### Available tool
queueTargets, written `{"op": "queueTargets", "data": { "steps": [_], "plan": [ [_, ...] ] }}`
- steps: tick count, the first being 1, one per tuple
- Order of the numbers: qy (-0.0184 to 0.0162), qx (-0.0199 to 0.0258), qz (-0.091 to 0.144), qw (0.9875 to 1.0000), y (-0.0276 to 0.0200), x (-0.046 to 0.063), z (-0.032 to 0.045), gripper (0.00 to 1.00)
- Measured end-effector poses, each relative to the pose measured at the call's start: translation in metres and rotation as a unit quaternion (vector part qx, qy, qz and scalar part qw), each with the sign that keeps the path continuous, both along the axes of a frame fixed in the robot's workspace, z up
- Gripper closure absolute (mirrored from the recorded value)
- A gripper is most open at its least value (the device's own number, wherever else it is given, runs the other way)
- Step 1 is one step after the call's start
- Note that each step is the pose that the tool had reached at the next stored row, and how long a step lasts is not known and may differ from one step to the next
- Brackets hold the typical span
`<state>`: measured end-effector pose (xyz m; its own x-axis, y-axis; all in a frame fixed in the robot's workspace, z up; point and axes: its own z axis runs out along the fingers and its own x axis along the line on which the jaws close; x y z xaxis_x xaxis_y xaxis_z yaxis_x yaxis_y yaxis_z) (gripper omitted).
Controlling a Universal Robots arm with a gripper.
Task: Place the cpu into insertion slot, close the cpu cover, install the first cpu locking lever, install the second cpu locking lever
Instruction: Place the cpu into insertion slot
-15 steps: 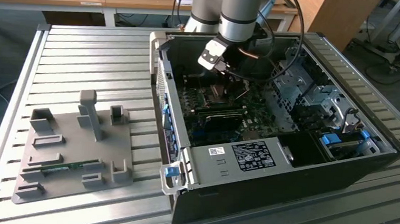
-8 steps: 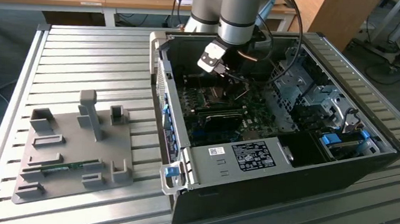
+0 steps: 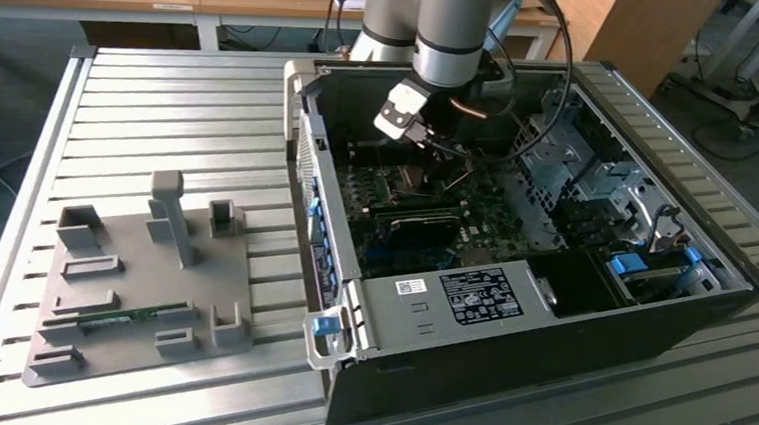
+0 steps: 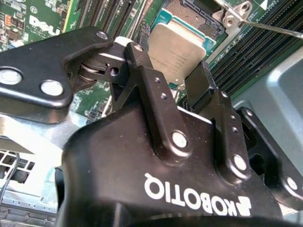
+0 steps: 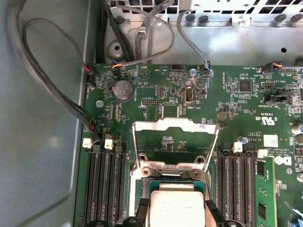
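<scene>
Silver-grey flat square metal-topped cpu (image 4: 182,47): one, pinched by opposite edges in black tool (image 4: 168,61). Judged light, stiff, smooth-topped, delicate beneath; best held by edges. Square dark silver-edged insertion slot (image 4: 194,14): one, just beyond tool tips. Thin silver windowed cpu cover (image 5: 173,124): one, raised open beyond tool.

support: slatted metal table (image 3: 160,97) | on it: open computer case (image 3: 503,374), grey fixture plate (image 3: 137,241)
</scene>
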<state>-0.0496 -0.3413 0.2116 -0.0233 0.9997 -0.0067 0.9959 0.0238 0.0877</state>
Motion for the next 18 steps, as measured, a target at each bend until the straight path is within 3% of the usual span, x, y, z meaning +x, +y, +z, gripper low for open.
{"op": "queueTargets", "data": {
  "steps": [15, 18],
  "plan": [
    [-0.0001, 0.0, 0.0, 1.0, 0.0, -0.0038, -0.0057, 0.46],
    [-0.0001, 0.003, 0.0, 1.0, 0.0001, -0.0047, -0.0073, 0.46]
  ]
}}
